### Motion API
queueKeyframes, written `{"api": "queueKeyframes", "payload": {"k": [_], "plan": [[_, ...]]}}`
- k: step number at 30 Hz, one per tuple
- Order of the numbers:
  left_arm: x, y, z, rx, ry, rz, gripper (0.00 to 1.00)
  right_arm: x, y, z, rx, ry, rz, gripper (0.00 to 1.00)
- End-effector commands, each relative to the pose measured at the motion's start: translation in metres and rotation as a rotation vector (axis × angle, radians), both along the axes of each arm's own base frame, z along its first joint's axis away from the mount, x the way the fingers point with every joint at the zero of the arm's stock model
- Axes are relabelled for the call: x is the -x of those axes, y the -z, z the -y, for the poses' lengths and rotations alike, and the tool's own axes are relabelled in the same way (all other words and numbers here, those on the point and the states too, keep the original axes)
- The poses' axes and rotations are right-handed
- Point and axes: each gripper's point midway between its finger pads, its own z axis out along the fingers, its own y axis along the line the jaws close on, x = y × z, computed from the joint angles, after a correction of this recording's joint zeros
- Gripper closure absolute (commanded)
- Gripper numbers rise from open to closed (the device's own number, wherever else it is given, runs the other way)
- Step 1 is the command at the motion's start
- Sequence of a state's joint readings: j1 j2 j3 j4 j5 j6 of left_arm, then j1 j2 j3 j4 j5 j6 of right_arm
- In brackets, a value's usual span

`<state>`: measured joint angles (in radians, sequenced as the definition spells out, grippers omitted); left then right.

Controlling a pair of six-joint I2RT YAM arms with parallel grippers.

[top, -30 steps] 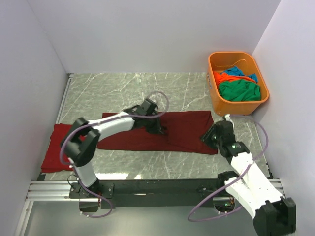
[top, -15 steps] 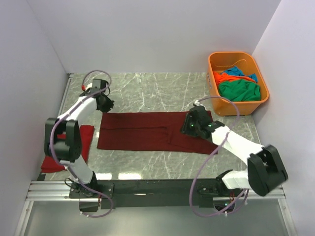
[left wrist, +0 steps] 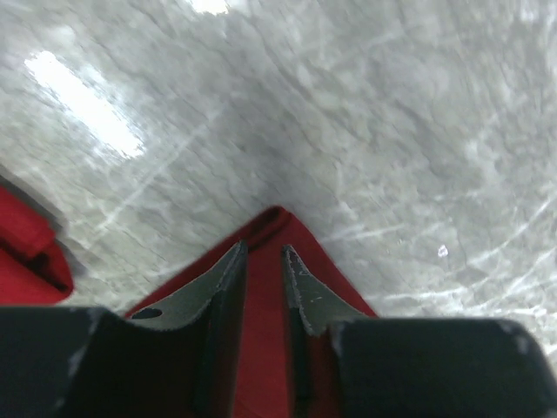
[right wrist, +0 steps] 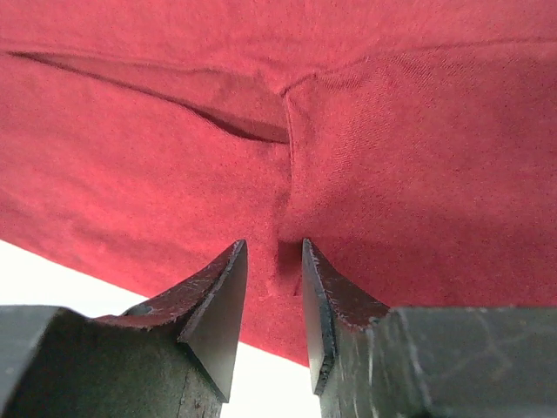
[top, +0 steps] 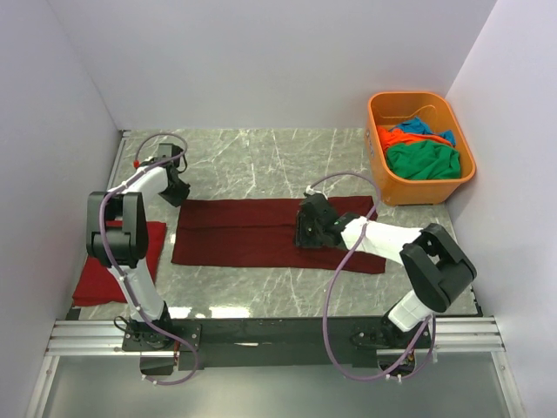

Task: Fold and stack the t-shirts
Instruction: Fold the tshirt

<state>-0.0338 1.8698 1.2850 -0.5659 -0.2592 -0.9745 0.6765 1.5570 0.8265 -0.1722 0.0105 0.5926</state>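
Maroon shirt (top: 244,231) lies spread flat as a long band. Left gripper (top: 177,195) sits at its far left corner, jaws a narrow gap apart over the cloth's tip. Right gripper (top: 304,233) is down on its right half, jaws narrowly parted astride a crease. Whether either pinches cloth, I cannot tell. Red shirt (top: 104,270) lies just left of it. Green shirt (top: 422,161), orange shirt (top: 399,138) and blue shirt (top: 419,127) sit in the tub (top: 380,174) beyond its right end.

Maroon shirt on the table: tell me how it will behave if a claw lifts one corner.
Likely floppy: the maroon shirt lies flat with soft creases, so it should drape. Probably light, thin cloth; its folded layers may slide apart.
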Motion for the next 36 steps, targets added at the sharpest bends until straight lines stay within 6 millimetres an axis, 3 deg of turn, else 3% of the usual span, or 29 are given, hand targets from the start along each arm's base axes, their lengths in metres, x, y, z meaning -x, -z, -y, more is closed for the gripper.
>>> {"api": "queueKeyframes", "payload": {"k": [1, 14, 20, 27, 34, 36], "plan": [[-0.005, -0.003, -0.009, -0.024, -0.027, 0.014, 0.73, -0.016, -0.012, -0.014, -0.020, -0.005, 0.063, 0.61], [-0.014, 0.004, -0.007, 0.005, -0.004, 0.041, 0.72, -0.011, 0.008, -0.025, 0.006, -0.034, 0.034, 0.62], [-0.021, 0.003, -0.002, 0.027, 0.020, 0.073, 0.82, -0.007, 0.015, -0.026, 0.018, -0.040, 0.024, 0.63], [-0.023, -0.001, 0.000, 0.038, 0.024, 0.093, 0.99, -0.001, 0.027, -0.025, 0.042, -0.043, 0.005, 0.64], [-0.028, -0.016, 0.001, 0.057, 0.033, 0.138, 0.99, 0.005, 0.039, -0.016, 0.078, -0.026, -0.016, 0.64], [-0.029, -0.020, -0.010, 0.070, 0.017, 0.153, 0.99, 0.009, 0.044, -0.012, 0.090, -0.023, -0.025, 0.64]]}}
